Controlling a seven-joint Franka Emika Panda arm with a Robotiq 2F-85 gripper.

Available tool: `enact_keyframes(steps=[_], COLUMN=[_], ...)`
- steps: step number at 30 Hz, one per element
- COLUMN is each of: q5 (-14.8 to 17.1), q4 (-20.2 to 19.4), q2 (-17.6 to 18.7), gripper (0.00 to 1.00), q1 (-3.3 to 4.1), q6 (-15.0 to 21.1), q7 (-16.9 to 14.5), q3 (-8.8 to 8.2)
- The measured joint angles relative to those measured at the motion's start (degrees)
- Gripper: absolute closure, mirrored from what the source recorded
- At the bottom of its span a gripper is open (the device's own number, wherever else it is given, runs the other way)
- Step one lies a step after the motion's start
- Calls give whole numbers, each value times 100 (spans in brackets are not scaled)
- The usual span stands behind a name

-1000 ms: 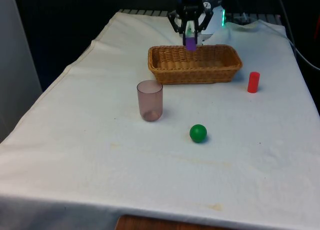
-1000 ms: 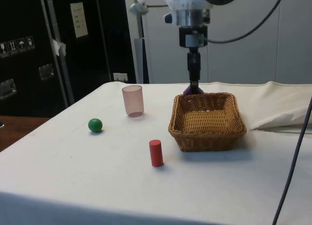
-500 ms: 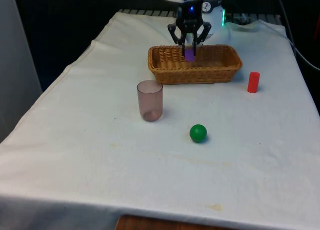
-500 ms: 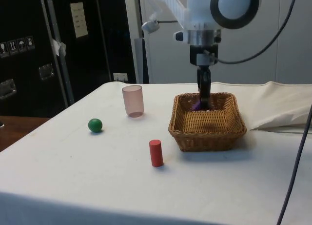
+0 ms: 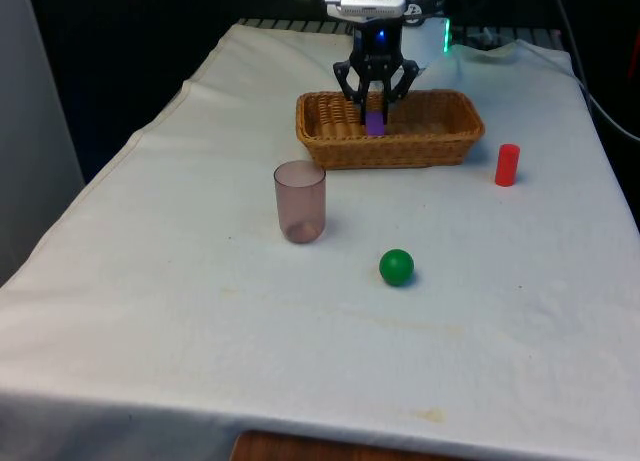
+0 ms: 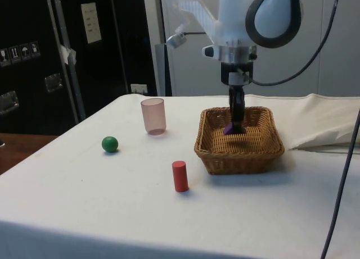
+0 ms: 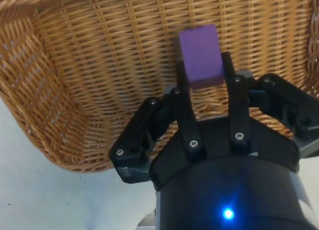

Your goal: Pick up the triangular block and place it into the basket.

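Gripper [image 5: 374,119] clamped on purple block [image 7: 200,55], lowered inside basket [image 5: 330,144], wicker floor just beneath block

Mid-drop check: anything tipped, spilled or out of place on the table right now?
Nothing stands out. The translucent pink plastic cup and small red cylinder stand upright, the green ball rests apart from them, and the woven wicker basket sits level. The tool holds the purple block inside the basket.
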Motion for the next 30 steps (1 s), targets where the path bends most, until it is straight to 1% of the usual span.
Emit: enact_keyframes(steps=[11, 12, 19, 20, 21, 25, 30], q5=[0, 0, 0, 0, 0, 0, 0], q4=[0, 0, 0, 0, 0, 0, 0], q2=[0, 0, 0, 0, 0, 0, 0], gripper=[66, 59, 27, 27, 18, 1, 0], q1=[0, 0, 0, 0, 0, 0, 0], q6=[0, 0, 0, 0, 0, 0, 0], q7=[0, 0, 0, 0, 0, 0, 0], q3=[0, 0, 0, 0, 0, 0, 0])
